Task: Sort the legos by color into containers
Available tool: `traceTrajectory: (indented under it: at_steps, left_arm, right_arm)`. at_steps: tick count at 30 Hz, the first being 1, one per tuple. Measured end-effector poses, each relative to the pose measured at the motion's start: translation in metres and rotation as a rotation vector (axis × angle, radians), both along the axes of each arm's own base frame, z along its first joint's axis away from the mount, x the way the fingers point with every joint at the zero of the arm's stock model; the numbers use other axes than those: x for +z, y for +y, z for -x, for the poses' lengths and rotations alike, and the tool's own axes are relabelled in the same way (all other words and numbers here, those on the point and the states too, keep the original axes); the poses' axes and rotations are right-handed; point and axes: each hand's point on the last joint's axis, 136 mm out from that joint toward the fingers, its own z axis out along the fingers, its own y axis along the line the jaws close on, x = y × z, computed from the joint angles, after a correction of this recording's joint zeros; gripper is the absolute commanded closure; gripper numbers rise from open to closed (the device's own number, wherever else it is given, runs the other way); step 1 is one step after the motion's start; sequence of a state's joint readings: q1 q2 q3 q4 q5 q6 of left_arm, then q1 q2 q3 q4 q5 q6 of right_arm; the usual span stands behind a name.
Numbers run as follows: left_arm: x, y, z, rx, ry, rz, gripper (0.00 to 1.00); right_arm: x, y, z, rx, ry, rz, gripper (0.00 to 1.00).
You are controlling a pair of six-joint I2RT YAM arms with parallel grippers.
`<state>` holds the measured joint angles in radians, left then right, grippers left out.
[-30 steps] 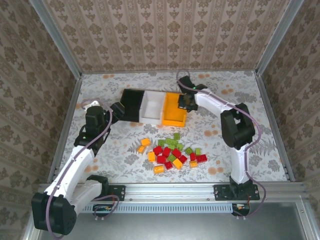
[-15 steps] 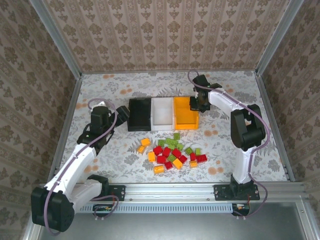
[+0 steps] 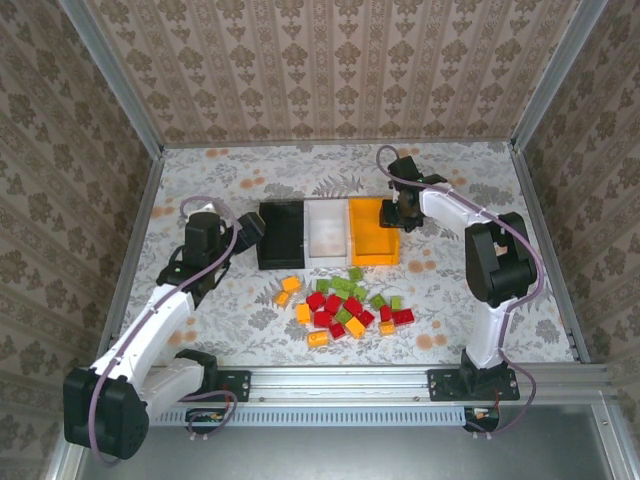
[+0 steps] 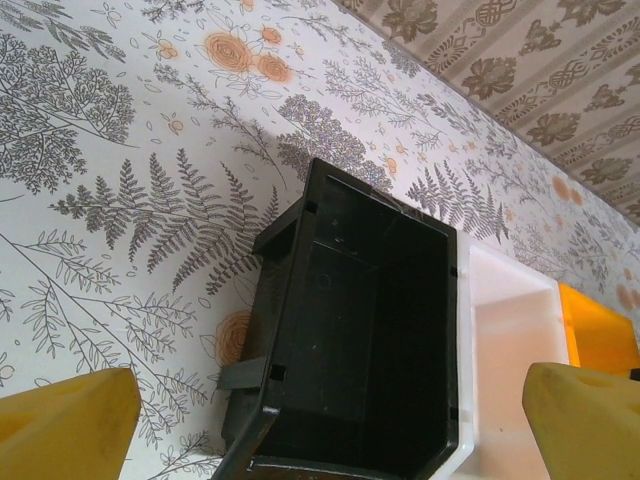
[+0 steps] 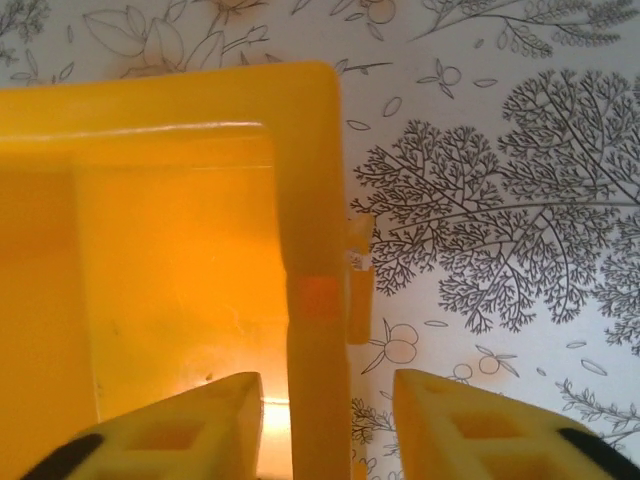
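Legos, small red, orange, green plastic blocks point(image 3: 345, 305), lie heaped on floral worktop point(image 3: 480, 190); wallpapered walls point(image 3: 330, 70) around. Left hand point(image 3: 249, 228) apart beside black plastic bin point(image 3: 280, 232). Right hand point(image 3: 402, 212) apart, astride orange plastic bin point(image 3: 370, 238) wall; bin cut off in right wrist view.

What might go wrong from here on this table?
The right fingers straddle a wall of the orange bin; lifting crookedly might drag it out of line. The left fingers sit close to the black bin and might nudge it. The blocks lie tightly mixed; a grab may catch two colors.

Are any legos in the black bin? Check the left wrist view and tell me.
No, the black bin is bare inside, its dark floor and walls uncovered.
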<state>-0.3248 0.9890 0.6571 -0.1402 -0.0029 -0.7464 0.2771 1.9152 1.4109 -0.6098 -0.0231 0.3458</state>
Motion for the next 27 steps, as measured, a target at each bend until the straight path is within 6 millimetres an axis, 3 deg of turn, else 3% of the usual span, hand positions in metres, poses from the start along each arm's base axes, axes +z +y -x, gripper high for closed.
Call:
traceTrajectory:
  at_steps: [6,11,13,17,22,27]
  left_arm:
    - [0.001,-0.005,0.002,-0.019,0.0,0.005,0.0]
    - [0.009,-0.014,0.01,-0.062,-0.02,0.009,0.0]
    - [0.015,-0.019,0.016,-0.085,-0.036,0.018,0.0]
    - [0.023,-0.026,0.029,-0.125,-0.065,0.034,0.0]
    - [0.017,-0.031,0.041,-0.154,-0.058,0.032,0.0]
    - [0.005,-0.03,0.044,-0.155,-0.032,0.023,0.0]
  right_arm:
    - [0.019,-0.001,0.013,-0.032,-0.036,-0.026,0.36]
    - [0.049,0.0,0.047,-0.064,-0.111,-0.059,0.29]
    - [0.055,0.006,0.07,-0.064,-0.131,-0.068,0.29]
    - [0.042,0.01,0.113,-0.061,-0.108,-0.059,0.3]
    - [0.009,0.004,0.162,-0.063,-0.022,-0.035,0.34]
    - [-0.007,0.009,0.181,-0.035,0.023,-0.016,0.36]
